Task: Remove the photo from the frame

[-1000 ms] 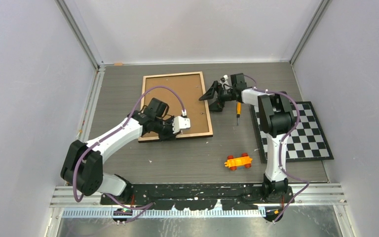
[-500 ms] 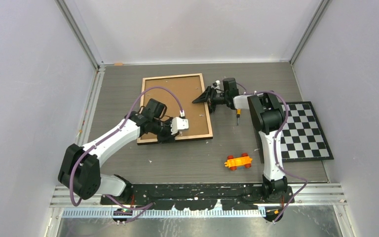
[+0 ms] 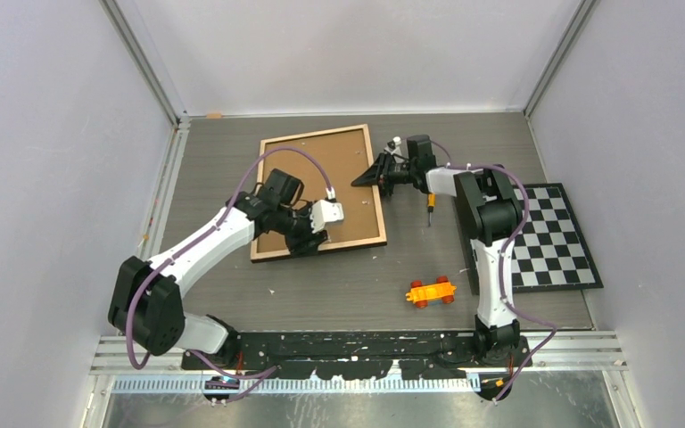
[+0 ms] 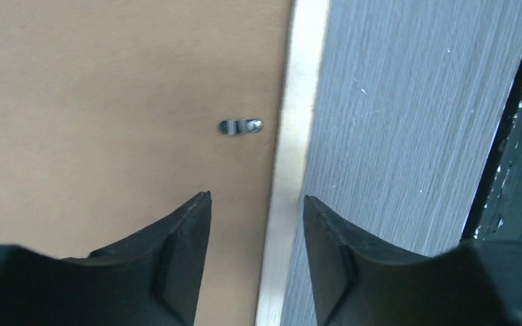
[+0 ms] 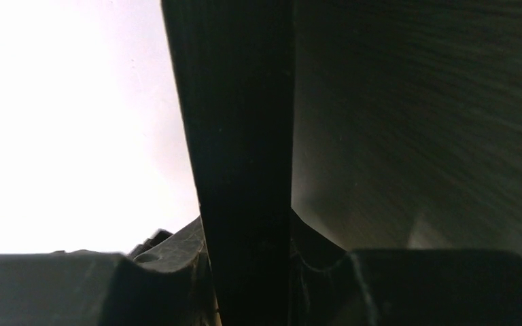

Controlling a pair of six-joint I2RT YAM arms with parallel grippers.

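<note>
Frame held face-down above counter, brown back up, toward far side. Photo hidden, cannot see it. My right end effector pinching frame's right edge: black edge clamped between both fingers. My left end effector spread over frame's near edge, one finger each side of light wooden rim. Small metal tab on backing, just beside rim.

You see the frame backed in matt, smooth brown board; its rim pale wood; the clip shiny metal; the table grey, grained.
</note>
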